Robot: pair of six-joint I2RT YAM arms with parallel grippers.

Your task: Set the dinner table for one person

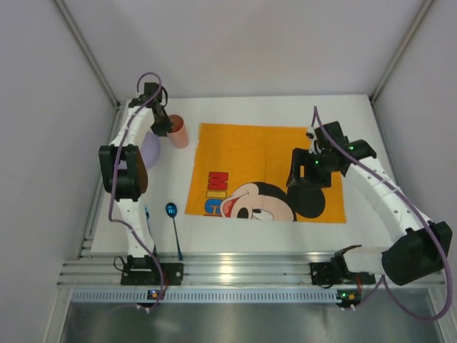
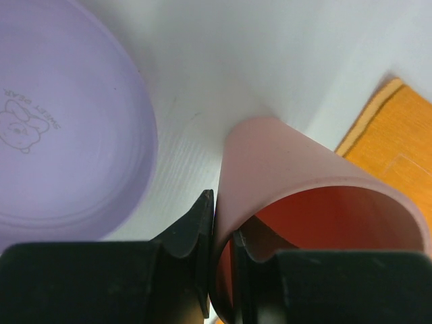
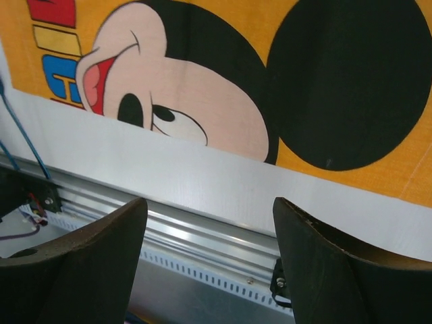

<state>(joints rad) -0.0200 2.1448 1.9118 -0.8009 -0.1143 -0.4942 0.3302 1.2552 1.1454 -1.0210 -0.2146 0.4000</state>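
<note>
Grippers, both arms, one moment

Left gripper (image 2: 221, 226): jaws nearly together, pinching the thin wall of a pink cup (image 2: 304, 169) at its rim. One finger (image 2: 192, 233) sits on the outside of the wall, the other inside the mouth. The wrist view looks straight into the cup's reddish interior. Whether the cup's base rests on the surface or hangs just clear of it cannot be told.

From the top view the cup is at the far left, just beside the far left corner of the orange Mickey Mouse placemat (image 1: 264, 153) and off the cloth. A lilac plate (image 2: 61, 135) lies just to the left of the cup, partly under the left arm, with a small bear print on its face. Plate and cup are close; no contact between them shows.

Right gripper (image 3: 209, 250): jaws spread wide, nothing between them, touching nothing. It hangs above the near right part of the placemat, over Mickey's black ear. Its wrist view takes in the mat's near edge, a strip of white surface and the aluminium rail (image 3: 202, 236) below.

Dinner table (image 1: 285, 107): white matte top, filling the workspace and bearing the mat, plate and cup. A blue-bowled spoon (image 1: 173, 227) lies on it near the left arm's base, off the mat's near left corner, handle pointing toward the rail
</note>
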